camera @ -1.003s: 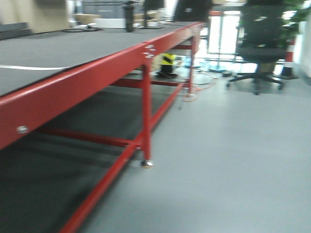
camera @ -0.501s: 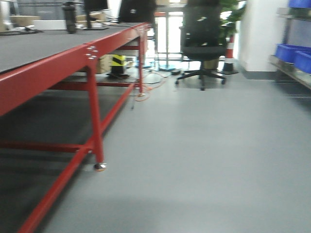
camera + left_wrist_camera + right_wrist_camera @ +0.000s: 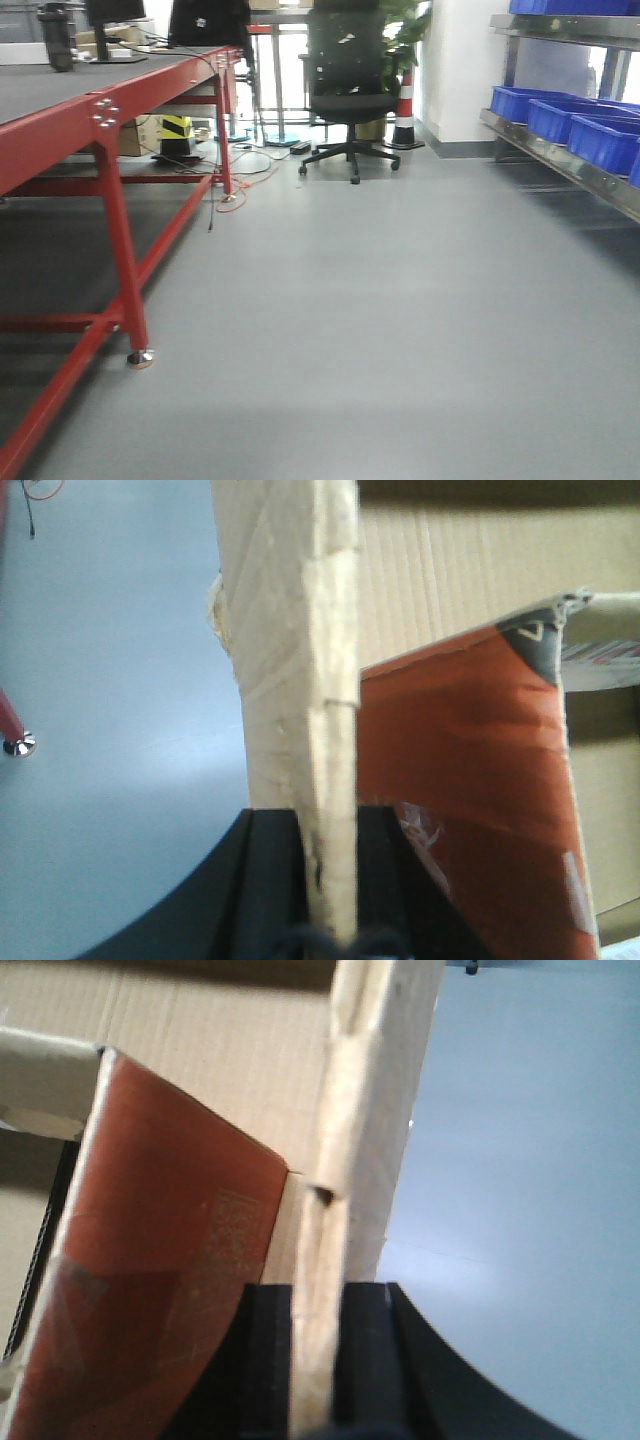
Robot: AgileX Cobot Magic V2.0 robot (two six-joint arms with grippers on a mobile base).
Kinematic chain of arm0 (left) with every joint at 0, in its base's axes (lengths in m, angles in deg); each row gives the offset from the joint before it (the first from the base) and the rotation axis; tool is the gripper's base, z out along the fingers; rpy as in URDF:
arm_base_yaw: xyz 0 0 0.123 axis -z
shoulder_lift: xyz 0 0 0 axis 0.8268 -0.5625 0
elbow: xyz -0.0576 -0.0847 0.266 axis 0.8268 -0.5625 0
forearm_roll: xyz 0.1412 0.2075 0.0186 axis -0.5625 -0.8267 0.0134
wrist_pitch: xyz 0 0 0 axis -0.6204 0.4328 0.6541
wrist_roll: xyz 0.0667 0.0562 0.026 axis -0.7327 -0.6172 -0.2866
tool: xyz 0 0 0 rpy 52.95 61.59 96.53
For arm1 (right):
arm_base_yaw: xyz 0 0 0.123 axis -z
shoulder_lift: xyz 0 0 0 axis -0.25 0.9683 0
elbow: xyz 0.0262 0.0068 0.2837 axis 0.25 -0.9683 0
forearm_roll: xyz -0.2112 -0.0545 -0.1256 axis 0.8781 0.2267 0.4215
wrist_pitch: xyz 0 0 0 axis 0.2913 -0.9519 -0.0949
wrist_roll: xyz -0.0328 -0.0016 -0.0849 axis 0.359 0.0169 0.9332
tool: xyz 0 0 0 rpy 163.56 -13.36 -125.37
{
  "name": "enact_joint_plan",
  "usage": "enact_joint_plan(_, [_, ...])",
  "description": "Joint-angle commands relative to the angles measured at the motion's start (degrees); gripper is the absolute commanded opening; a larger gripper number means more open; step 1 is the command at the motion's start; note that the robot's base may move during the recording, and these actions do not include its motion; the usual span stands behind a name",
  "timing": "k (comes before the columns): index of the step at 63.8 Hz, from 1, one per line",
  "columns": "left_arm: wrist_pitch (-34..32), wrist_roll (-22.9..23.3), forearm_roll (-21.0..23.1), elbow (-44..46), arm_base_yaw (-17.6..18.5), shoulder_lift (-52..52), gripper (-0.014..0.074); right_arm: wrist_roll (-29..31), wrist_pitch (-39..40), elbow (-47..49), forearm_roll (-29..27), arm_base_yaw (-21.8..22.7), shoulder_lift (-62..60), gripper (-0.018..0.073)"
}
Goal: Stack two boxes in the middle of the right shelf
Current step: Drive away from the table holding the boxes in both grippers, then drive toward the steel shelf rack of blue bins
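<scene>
L fingers [image 3: 272,880] & R fingers [image 3: 366,1360] both pinch carton [image 3: 290,630] walls

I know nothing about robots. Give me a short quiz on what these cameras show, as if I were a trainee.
1. True or false: the left claw is shut on a box wall.
2. What colour are the bins on the shelf? A red, B blue, C green.
3. Fill in: the chair stands beside a striped ____.
Key: 1 true; 2 B; 3 cone.
</scene>
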Motion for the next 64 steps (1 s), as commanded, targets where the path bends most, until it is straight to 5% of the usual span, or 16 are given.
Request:
enact_joint_plan(1, [-3.5, 0.1, 0.0, 0.7, -0.1, 0.7, -0.0111, 0.9, 2.2, 0.8, -1.0, 0.3, -0.8, -0.0153])
enact_joint_plan(64, [-3.5, 0.1, 0.0, 0.7, -0.1, 0.7, -0.0111, 0.9, 2.2, 0.8, -1.0, 0.3, -0.8, -0.0153])
